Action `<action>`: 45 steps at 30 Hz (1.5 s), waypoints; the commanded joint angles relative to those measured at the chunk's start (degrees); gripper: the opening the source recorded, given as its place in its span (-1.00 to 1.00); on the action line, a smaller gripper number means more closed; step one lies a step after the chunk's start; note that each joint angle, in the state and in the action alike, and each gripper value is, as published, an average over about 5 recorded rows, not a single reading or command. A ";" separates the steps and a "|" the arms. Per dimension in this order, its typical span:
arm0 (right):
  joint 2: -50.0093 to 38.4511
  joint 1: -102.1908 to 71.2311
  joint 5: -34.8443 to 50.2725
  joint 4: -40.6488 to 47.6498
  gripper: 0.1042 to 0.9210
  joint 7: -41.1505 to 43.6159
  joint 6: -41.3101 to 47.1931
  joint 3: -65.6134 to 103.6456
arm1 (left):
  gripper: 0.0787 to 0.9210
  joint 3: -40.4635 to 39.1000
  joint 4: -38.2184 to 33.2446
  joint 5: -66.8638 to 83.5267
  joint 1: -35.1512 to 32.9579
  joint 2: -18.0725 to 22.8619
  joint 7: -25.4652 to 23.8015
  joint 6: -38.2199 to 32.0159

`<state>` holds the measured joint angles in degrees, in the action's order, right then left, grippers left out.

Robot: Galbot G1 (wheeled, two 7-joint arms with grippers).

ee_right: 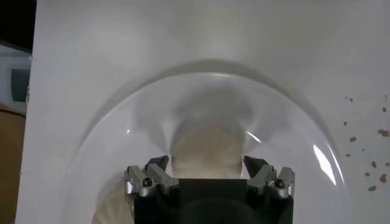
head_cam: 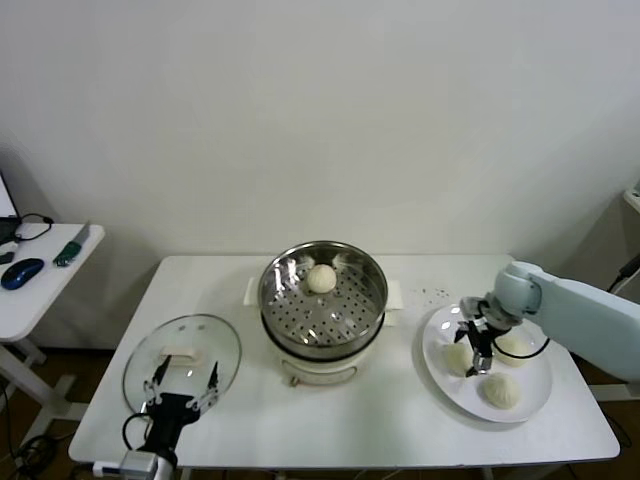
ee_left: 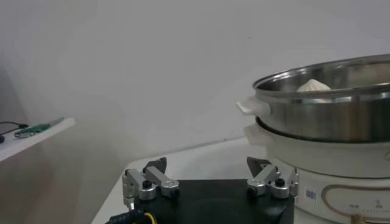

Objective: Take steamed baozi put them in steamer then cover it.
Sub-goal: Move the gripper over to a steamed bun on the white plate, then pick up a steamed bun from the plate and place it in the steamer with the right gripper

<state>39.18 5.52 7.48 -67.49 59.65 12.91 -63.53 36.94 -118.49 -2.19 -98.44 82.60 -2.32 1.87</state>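
Observation:
The steamer (head_cam: 323, 300) stands mid-table with one baozi (head_cam: 321, 278) on its perforated tray. Three more baozi lie on a white plate (head_cam: 440, 375) at the right: one at the plate's left (head_cam: 457, 358), one at the back (head_cam: 514, 345), one at the front (head_cam: 500, 390). My right gripper (head_cam: 478, 350) is low over the plate, open, with a baozi (ee_right: 204, 146) between its fingers. The glass cover (head_cam: 182, 362) lies flat on the table at the left. My left gripper (head_cam: 183, 385) is open and empty over the cover's near edge; its wrist view shows the steamer (ee_left: 329, 115).
A small white side table (head_cam: 40, 285) with a mouse and tools stands far left. Dark crumbs (head_cam: 435, 293) dot the table behind the plate. The wall runs close behind the table.

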 commanded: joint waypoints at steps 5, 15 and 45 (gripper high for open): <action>0.36 -1.00 -0.50 1.10 0.48 0.28 -0.12 0.87 | 0.77 -0.08 -0.04 -0.01 -0.08 -0.07 -0.02 -0.12; 0.23 18.31 9.20 -1.00 0.36 0.60 0.07 -11.45 | 0.77 -0.93 -0.37 0.03 0.18 -0.04 -0.10 0.05; 39.64 39.47 44.77 4.40 0.39 -5.38 8.05 -27.12 | 0.77 -3.37 -2.25 -0.60 -2.89 -1.21 -0.34 -1.86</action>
<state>68.66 45.97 46.37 -63.72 56.58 19.00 -89.06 33.57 -120.50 -2.72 -100.36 81.53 -2.67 0.49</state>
